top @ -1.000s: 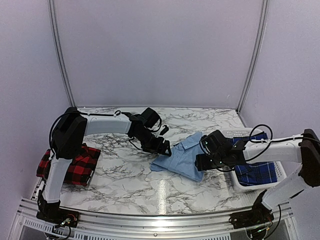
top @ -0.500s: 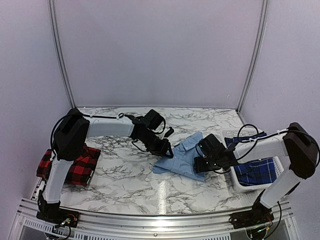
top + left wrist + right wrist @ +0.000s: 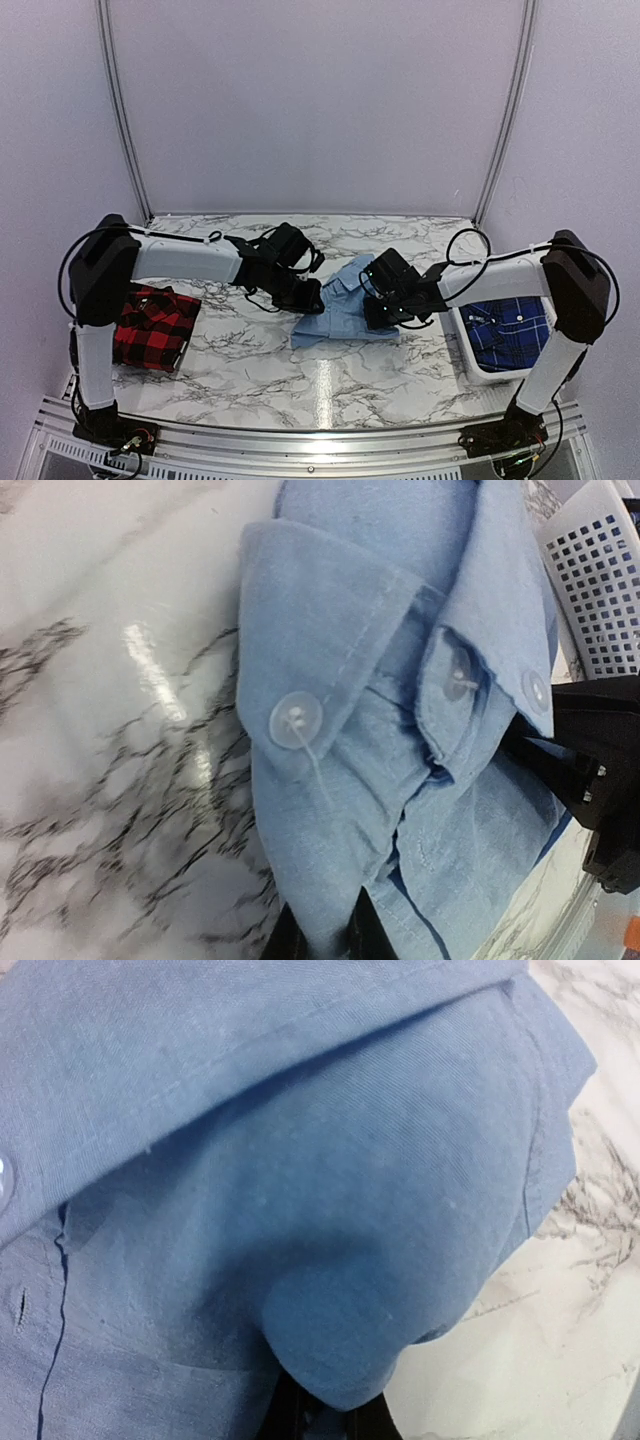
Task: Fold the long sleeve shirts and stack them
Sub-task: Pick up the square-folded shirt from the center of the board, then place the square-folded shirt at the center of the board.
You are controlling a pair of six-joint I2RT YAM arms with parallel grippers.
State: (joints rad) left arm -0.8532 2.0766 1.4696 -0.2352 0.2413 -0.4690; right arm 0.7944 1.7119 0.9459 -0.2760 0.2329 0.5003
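A plain light blue long sleeve shirt (image 3: 340, 308) lies bunched on the marble table (image 3: 250, 370) between my two arms. At its left edge my left gripper (image 3: 311, 298) is shut on a fold of the cloth; in the left wrist view the collar and buttons (image 3: 296, 720) fill the frame above that gripper (image 3: 325, 935). My right gripper (image 3: 376, 311) is shut on the shirt's right side, and the right wrist view shows blue cloth bulging over it (image 3: 328, 1418). A red-and-black check shirt (image 3: 152, 325) lies folded at the far left. A dark blue plaid one (image 3: 510, 333) sits in a basket.
A white perforated basket (image 3: 470, 362) stands at the table's right edge, close to the right arm; its wall (image 3: 600, 590) shows in the left wrist view. Grey walls close off the back and sides. A metal rail (image 3: 300, 445) runs along the near edge.
Both grippers have gone from open to shut on the light blue shirt. Both arms have shifted left, dragging the shirt away from the basket and bunching it.
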